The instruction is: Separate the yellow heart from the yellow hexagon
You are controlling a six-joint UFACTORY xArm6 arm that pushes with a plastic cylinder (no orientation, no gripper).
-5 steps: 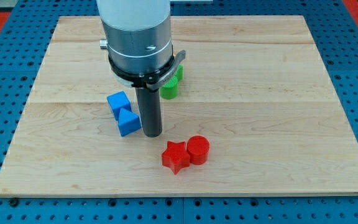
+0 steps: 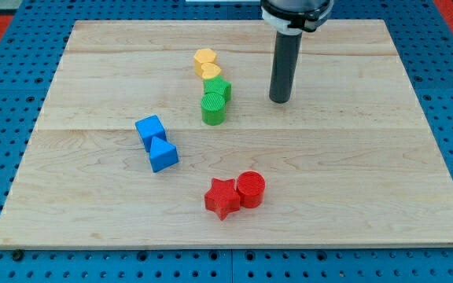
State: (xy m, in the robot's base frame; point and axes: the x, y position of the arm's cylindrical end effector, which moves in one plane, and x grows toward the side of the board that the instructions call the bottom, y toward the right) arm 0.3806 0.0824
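Blue pegboard frames a pale wooden board (image 2: 352, 204) that fills most of the view. Near the board's top edge, a little left of centre, the yellow hexagon (image 2: 204, 56) and the yellow heart (image 2: 210, 71) sit touching, the heart just below the hexagon. Directly under the heart, and apparently touching it, are two green blocks: one whose shape I cannot make out (image 2: 220, 88) and a green cylinder (image 2: 213, 108) in front of it. Toward the left edge a blue cube (image 2: 149, 130) rests against a blue triangular block (image 2: 163, 154), and near the bottom edge a red star (image 2: 222, 197) touches a red cylinder (image 2: 251, 189).

My tip (image 2: 280, 100) rests on bare wood to the right of the green pair, well apart from both yellow blocks. There is no claw on this arm, only the plain rod, so nothing is held.

Judging by this, the separation is not yet begun; the step in hand is the approach. The next move likely calls for bringing the tip toward the top edge beside the yellow pair, then pushing one of them sideways without dragging the green blocks along.
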